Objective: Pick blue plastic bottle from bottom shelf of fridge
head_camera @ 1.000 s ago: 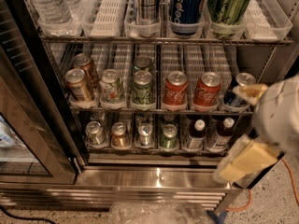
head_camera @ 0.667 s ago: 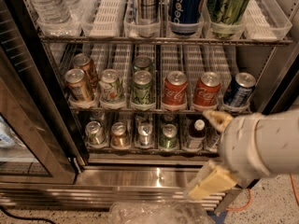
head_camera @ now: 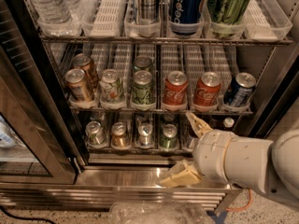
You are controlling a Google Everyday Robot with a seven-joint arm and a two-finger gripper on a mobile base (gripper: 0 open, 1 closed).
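Camera view is showing your pincer (head_camera: 189, 150) spread wide, hovering before the bottom shelf (head_camera: 117, 149), likely readying to straddle a bottle; a white-capped bottle (head_camera: 228, 122) is peeking out just beside it.

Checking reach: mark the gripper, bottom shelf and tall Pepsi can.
bottom shelf (head_camera: 131, 148): camera view, front rim.
gripper (head_camera: 175, 148): camera view, midway between open jaws, before that shelf's right end.
tall Pepsi can (head_camera: 187, 8): camera view, blue side.
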